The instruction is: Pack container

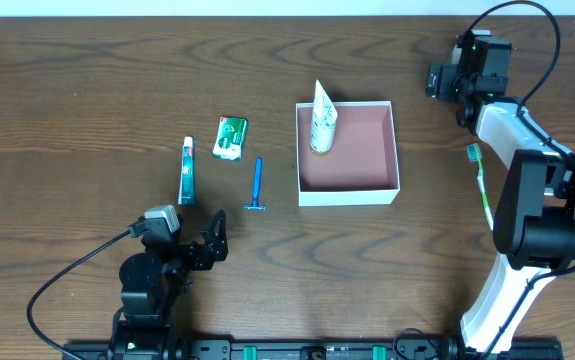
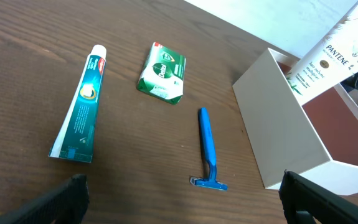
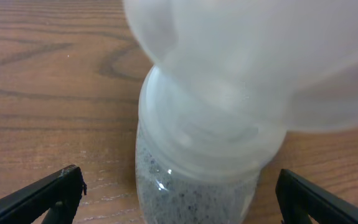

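While both hands stand released, with nothing held, the packing looks barely begun. Nearest the robot, the left hand (image 1: 215, 238) hovers over the table (image 1: 87, 100) with its fingers spread wide. Just beyond it lies a blue razor (image 1: 257, 186), flat, with its head toward the hand. A toothpaste tube (image 1: 187, 172) lies to the left of the razor, and a small green packet (image 1: 231, 138) lies a little farther off; all three are apart from one another. The box (image 1: 348, 195) sits at mid-table, to the right of the razor, and holds only a shampoo tube (image 1: 321, 120), which stands tilted against the left wall. A green toothbrush (image 1: 483, 190) lies right of the box, partly under the right arm.

Farthest off, the right hand (image 3: 179, 186) brackets a pale, blurred bottle (image 3: 197, 143), fingers well clear on either side; the overhead view hides this bottle. The step in hand is probably this grasp. To do it well, the fingers should close squarely on the bottle's straight body rather than its rounded top. The bottle should be lifted straight up. It should be set in the open right part of the box, away from the leaning tube, which a knock could topple.
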You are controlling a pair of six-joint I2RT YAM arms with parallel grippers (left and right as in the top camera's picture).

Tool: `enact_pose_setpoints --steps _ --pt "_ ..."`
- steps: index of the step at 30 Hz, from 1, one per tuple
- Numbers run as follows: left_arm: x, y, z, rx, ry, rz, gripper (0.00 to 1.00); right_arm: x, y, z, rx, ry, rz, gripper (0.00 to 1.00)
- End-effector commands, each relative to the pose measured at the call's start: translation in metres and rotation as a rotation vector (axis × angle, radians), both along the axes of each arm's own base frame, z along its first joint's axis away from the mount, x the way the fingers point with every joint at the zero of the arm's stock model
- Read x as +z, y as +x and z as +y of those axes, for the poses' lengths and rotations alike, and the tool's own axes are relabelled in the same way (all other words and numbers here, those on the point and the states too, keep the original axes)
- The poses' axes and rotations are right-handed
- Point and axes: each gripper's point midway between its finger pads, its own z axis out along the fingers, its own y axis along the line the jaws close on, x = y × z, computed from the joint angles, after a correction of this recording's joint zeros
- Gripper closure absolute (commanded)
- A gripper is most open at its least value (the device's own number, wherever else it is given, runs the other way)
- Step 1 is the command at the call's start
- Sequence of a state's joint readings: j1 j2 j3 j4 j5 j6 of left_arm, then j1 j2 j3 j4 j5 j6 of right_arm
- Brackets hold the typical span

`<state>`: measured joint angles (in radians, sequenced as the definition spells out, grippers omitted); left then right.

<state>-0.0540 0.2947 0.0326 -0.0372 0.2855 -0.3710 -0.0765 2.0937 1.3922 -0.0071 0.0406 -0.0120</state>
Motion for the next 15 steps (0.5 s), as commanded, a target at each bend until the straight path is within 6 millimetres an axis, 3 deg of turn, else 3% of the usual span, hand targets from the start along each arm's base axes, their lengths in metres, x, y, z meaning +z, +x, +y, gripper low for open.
enact_pose_setpoints --steps 1,8,15 --pt "-0.015 -0.005 -0.001 -0.004 -0.01 0.052 0.02 -0.005 -0.001 -0.008 -0.003 -0.016 0.008 0.01" --pt "-0.015 -0.005 -0.001 -0.004 -0.01 0.052 0.02 -0.015 -0.002 -0.009 -0.005 -0.015 0.025 0.03" --pt "-0.015 -0.005 -0.001 -0.004 -0.01 0.052 0.02 -0.016 0.0 -0.01 -0.006 -0.016 0.017 0.36"
